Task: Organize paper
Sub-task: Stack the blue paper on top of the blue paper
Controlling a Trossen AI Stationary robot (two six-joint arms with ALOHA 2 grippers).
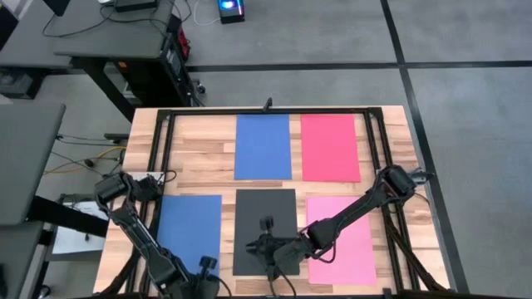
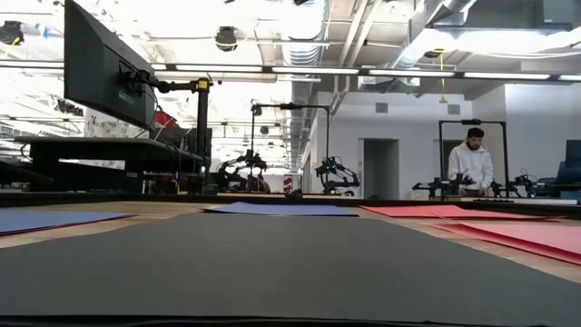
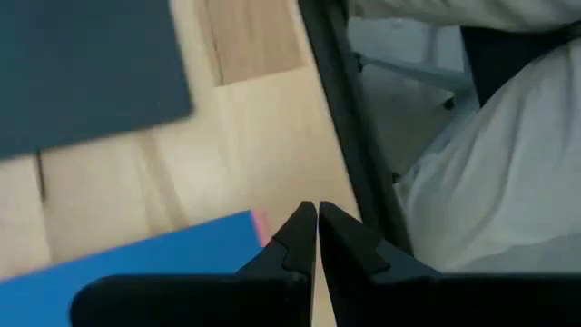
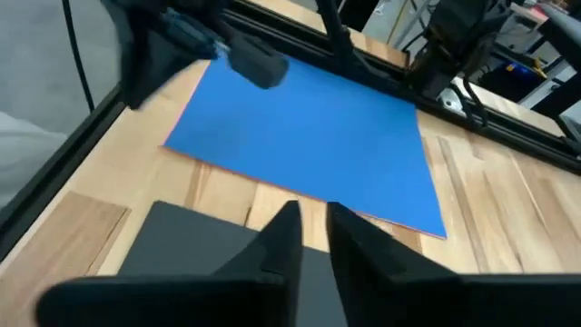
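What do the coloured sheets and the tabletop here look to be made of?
The sheets, such as the black sheet and the pink sheet, look like matte paper or thin card: they lie flat, with plain colour and no glare. The tabletop looks like light wood in joined strips, showing visible grain and seams, with a smooth finish.

Both dark arms reach low toward the near edge. The left gripper (image 3: 316, 238) has its fingers pressed together; the right gripper (image 4: 313, 238) shows a narrow gap between its 2 fingers.
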